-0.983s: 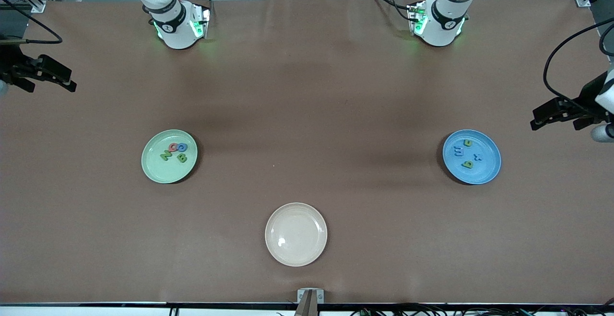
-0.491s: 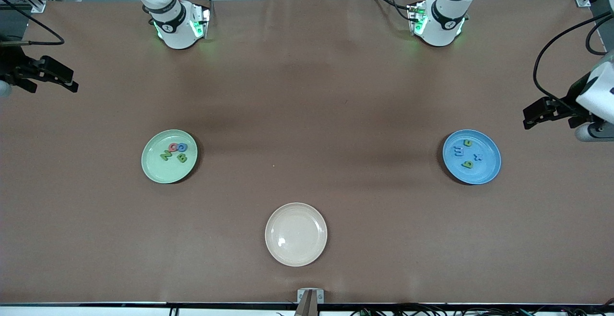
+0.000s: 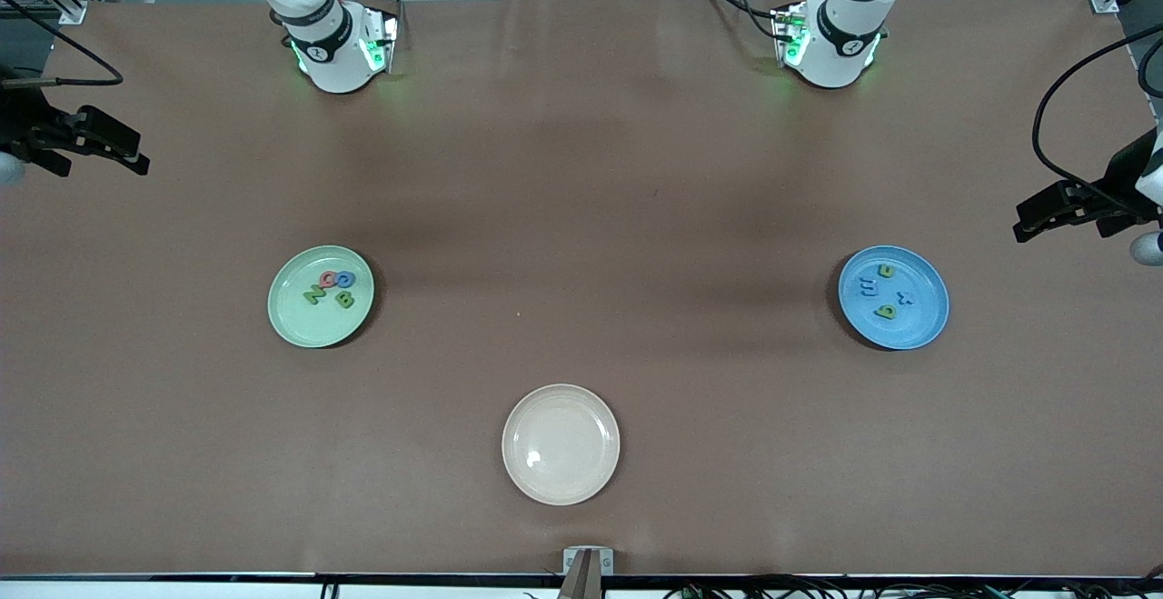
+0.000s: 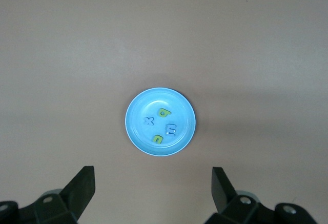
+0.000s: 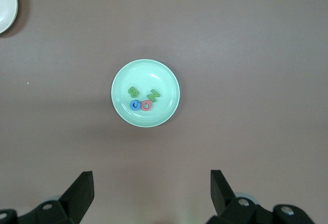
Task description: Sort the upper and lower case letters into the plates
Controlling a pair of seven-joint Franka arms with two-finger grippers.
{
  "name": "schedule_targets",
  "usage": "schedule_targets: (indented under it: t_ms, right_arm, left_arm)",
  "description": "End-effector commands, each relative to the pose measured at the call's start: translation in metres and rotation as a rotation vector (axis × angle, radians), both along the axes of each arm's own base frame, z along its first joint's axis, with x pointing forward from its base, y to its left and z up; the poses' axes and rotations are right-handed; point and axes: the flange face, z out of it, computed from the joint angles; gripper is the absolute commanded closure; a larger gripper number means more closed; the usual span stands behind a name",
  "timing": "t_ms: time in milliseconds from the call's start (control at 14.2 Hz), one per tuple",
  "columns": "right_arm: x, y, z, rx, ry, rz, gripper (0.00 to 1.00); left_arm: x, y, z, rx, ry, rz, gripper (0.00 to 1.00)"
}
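The pale green plate (image 3: 307,322) holds the capitals: green Z (image 3: 315,293), pink-red Q (image 3: 329,279), blue G (image 3: 345,279) and green B (image 3: 344,300). In the sky blue plate (image 3: 919,321) lie green u (image 3: 885,271), blue m (image 3: 868,287), blue x (image 3: 903,296) and green b (image 3: 885,312). My left gripper (image 3: 1022,223) hangs open and empty high over the left arm's end of the table, beside the blue plate (image 4: 135,110). My right gripper (image 3: 138,158) hangs open and empty over the right arm's end, looking down on the green plate (image 5: 154,76).
A cream-beige plate (image 3: 561,467) with nothing in it sits nearest the front camera, midway between the two arms' ends. A small metal bracket (image 3: 588,560) stands at the table's front edge. Both arm bases (image 3: 336,49) stand along the back edge.
The left gripper swung a little inward over the table, then back out toward its end of the table. The right gripper, plates and letters stayed put.
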Motion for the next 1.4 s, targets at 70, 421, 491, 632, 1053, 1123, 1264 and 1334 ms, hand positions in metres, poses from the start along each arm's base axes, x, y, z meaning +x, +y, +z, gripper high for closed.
schedule_targets:
  t_ms: [70, 421, 491, 632, 1053, 1123, 1264, 1334]
  right_arm:
    - [-0.001, -0.003, -0.001, 0.002, 0.001, 0.012, 0.00]
    - [-0.002, -0.004, -0.004, 0.013, 0.007, -0.001, 0.00]
    - [-0.003, -0.004, -0.005, 0.013, 0.008, 0.001, 0.00]
    - [-0.003, -0.004, -0.005, 0.013, 0.008, 0.001, 0.00]
    - [-0.003, -0.001, -0.004, 0.044, 0.005, -0.001, 0.00]
    - [-0.003, -0.002, -0.004, 0.044, 0.007, -0.003, 0.00]
    - [-0.004, -0.001, -0.004, 0.041, 0.013, 0.001, 0.00]
    - [-0.004, -0.002, -0.005, 0.038, 0.016, 0.001, 0.00]
  left_arm:
    - [-0.021, 0.004, 0.010, -0.022, -0.006, -0.006, 0.00]
    - [-0.035, 0.004, 0.016, -0.026, -0.035, -0.010, 0.00]
    - [-0.035, 0.002, 0.017, -0.025, -0.040, -0.012, 0.00]
    - [-0.033, 0.004, 0.018, -0.026, -0.052, -0.008, 0.00]
    - [-0.032, 0.012, 0.023, -0.025, -0.075, 0.005, 0.00]
    - [-0.032, 0.015, 0.023, -0.026, -0.075, 0.011, 0.00]
    - [-0.031, 0.008, 0.023, -0.023, -0.077, 0.000, 0.00]
    - [-0.031, 0.005, 0.023, -0.023, -0.078, -0.005, 0.00]
